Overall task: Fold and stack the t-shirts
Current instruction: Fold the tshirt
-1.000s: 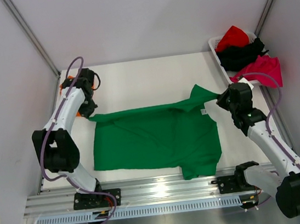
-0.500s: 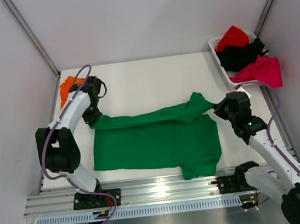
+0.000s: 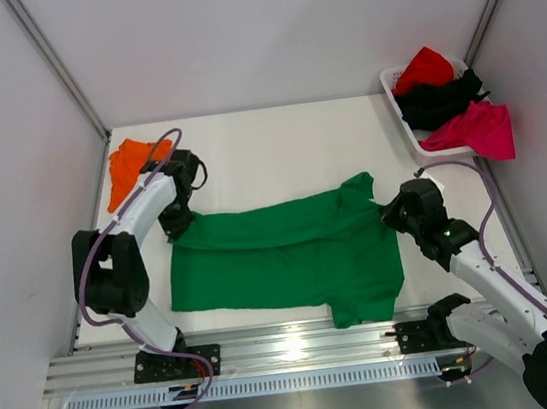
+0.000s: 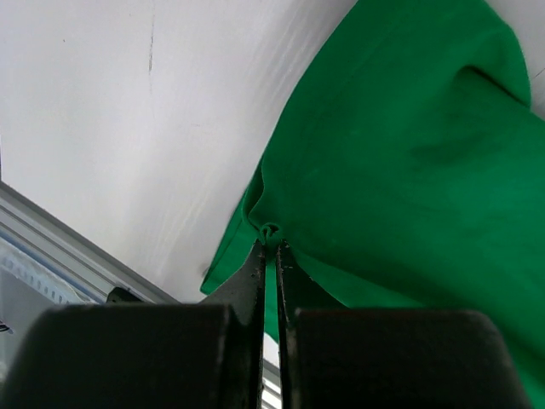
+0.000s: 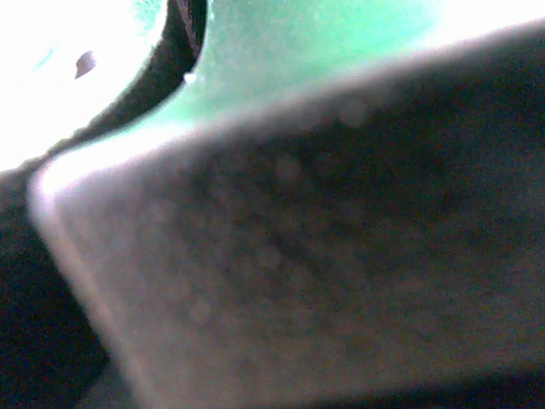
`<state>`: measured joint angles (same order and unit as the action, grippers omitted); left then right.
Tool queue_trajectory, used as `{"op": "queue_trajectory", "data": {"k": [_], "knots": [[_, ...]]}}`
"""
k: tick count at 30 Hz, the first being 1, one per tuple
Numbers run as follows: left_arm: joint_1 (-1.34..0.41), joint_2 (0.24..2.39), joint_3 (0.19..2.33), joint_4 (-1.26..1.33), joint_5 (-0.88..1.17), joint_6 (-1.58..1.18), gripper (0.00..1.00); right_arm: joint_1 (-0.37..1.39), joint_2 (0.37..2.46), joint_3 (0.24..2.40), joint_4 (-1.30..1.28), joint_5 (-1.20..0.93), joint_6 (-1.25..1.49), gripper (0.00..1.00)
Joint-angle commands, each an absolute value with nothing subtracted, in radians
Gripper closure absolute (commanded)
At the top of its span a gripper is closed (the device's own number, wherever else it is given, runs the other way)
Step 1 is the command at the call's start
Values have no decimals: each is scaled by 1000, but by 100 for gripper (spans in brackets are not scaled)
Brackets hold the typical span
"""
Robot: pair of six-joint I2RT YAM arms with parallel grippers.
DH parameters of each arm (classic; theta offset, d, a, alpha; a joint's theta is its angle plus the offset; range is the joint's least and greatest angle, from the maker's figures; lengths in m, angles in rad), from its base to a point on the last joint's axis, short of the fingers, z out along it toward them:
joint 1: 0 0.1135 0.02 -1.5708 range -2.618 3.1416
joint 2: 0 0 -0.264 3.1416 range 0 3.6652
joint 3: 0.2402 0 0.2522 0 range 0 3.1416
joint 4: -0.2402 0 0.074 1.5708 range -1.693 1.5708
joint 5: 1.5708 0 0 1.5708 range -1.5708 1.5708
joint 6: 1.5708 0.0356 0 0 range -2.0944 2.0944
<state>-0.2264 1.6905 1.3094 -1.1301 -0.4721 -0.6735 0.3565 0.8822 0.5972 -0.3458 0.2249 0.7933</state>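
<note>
Fixed overhead view down onto whole white counter (image 3: 276, 144), both wrist views close on bright green cloth t-shirt (image 4: 409, 170), right one blurred

2 white arms (image 3: 141, 208), black joints (image 3: 114, 278), purple cables (image 3: 77, 286)

A blurred dark grey slab (image 5: 324, 256), too close to make out, fills the frame from 3 through 6 to 9 o'clock. Above it, from 12 to 1 o'clock, shows green shirt (image 5: 324, 43) cloth. At 10 o'clock sits a bright white patch (image 5: 60, 68), parted from the green by a curved black band (image 5: 189, 25).
</note>
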Motion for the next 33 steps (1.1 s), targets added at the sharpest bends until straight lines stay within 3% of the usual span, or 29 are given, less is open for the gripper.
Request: {"op": "queue_trajectory", "data": {"k": [1,4,6,8,33], "knots": [[-250,1689,1281,-1115,-500,-713,99,367,870,603,-344,256,811,100],[-259,1690,1278,-1117,-506,-722,96,371,877,612,-337,262,808,100],[-264,1684,1282,-1130,-517,-738,78,379,890,618,-334,262,808,100],[-265,1660,1272,-1126,-520,-739,71,385,899,624,-334,267,808,100],[-265,1588,1336,-1111,-497,-747,71,448,862,643,-408,331,876,100]]}}
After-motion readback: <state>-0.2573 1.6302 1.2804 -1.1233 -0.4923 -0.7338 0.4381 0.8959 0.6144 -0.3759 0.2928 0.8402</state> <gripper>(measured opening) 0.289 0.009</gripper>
